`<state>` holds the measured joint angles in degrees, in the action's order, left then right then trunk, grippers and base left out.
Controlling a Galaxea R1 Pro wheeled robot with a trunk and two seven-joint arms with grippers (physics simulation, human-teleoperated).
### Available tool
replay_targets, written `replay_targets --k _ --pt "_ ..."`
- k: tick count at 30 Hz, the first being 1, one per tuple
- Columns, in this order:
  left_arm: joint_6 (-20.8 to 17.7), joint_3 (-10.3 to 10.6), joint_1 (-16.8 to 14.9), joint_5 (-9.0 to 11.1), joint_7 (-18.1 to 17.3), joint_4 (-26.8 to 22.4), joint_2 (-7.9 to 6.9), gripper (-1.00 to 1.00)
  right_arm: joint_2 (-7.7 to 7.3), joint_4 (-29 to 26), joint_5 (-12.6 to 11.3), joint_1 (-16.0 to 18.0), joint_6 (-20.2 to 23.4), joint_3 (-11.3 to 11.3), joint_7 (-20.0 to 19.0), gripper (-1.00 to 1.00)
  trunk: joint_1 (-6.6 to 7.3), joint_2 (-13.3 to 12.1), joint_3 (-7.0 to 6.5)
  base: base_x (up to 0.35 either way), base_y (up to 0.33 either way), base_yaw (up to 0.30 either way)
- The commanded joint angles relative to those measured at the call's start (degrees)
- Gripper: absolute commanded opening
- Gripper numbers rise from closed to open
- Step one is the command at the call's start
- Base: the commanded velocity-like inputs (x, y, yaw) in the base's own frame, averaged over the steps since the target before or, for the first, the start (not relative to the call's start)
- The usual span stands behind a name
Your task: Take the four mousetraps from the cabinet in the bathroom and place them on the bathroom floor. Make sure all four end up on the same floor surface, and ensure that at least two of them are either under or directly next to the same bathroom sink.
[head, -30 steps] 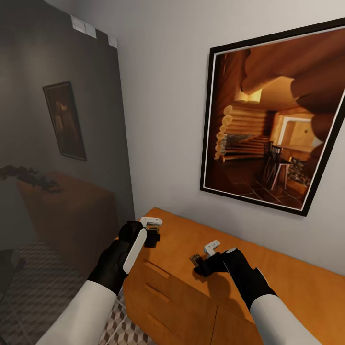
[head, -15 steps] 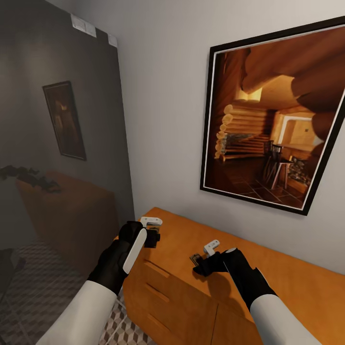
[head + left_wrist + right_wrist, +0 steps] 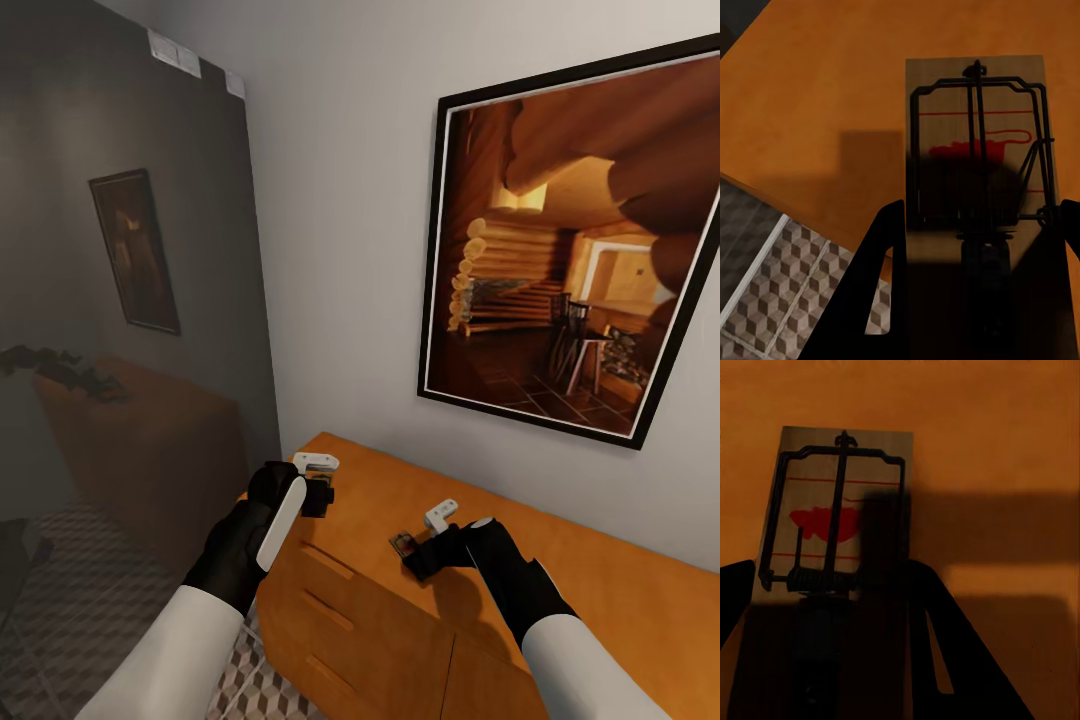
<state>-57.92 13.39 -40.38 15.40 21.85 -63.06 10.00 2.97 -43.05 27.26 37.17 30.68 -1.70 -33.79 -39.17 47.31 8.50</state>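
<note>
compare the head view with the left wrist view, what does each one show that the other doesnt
Head view alone: the framed cabin picture on the wall, the right gripper over the cabinet top and the drawer fronts.
Left wrist view alone: a mousetrap close up, with its red mark and dark spring, between the left gripper's fingers.
Both: the orange cabinet top and the cube-patterned floor.

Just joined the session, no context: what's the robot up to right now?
Both arms are over the top of the orange-brown cabinet, each gripper closed on a mousetrap. The left gripper holds a mousetrap near the cabinet's end, with the cube-patterned bathroom floor below. The right gripper holds another mousetrap above the top. None is on the floor yet.
</note>
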Motion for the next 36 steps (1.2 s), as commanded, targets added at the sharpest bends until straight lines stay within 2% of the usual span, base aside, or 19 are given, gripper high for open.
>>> replay_targets --k 1,30,36 --pt "-0.17 0.06 -0.05 0.51 0.65 -0.04 0.0 -1.0 0.0 -0.1 0.43 0.02 0.22 0.03 -0.34 -1.0 -0.01 0.07 0.1 0.0 0.0 0.0" --pt "-0.09 0.15 -0.05 0.58 0.29 -0.04 0.0 -1.0 0.01 -0.11 0.43 0.03 0.18 0.03 -0.23 -1.0 -0.01 0.07 0.1 0.0 0.0 0.0" --pt "-0.08 0.15 -0.05 0.51 0.3 -0.04 0.0 -1.0 -0.01 -0.11 0.43 0.03 0.17 0.03 -0.23 -1.0 1.3 -2.33 -0.98 0.0 0.0 0.0"
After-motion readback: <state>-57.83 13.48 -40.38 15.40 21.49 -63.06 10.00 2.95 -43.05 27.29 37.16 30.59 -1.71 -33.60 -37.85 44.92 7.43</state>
